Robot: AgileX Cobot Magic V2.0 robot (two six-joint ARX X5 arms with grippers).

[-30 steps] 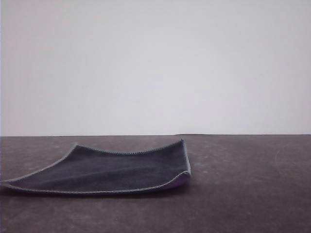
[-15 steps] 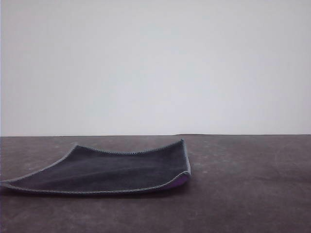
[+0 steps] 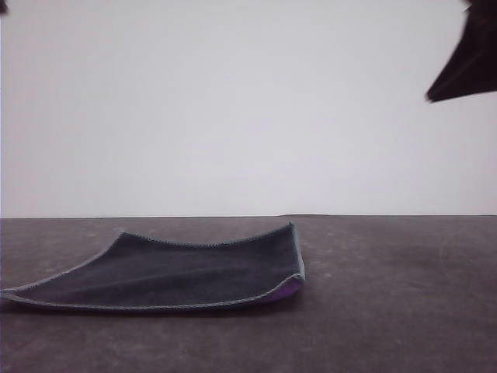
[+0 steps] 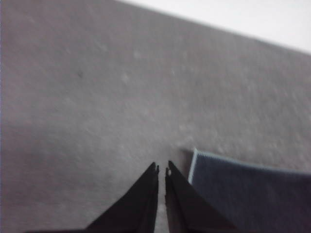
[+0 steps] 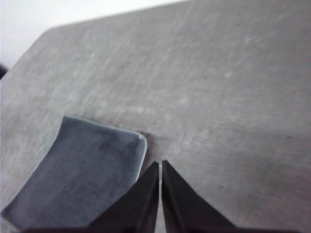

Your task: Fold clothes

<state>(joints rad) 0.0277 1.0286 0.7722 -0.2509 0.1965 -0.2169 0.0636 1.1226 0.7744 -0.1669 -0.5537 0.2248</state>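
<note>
The clothes [image 3: 171, 272] are one small dark charcoal-grey cloth lying flat on the table, left of centre in the front view, with a purple underside showing at its near right corner. My left gripper [image 4: 162, 169] is shut, hanging above bare table just beside a hemmed corner of the cloth [image 4: 252, 194]. My right gripper [image 5: 160, 164] is shut too, above the table just off another corner of the cloth [image 5: 87, 165]. A dark part of the right arm [image 3: 466, 62] shows at the top right of the front view.
The dark grey table [image 3: 388, 295] stretches bare to the right of the cloth and in front of it. A plain white wall [image 3: 248, 109] stands behind the table's far edge.
A dark part of the right arm has come into the top right of the front view, and a small dark tip into the top left. The cloth has not moved.
</note>
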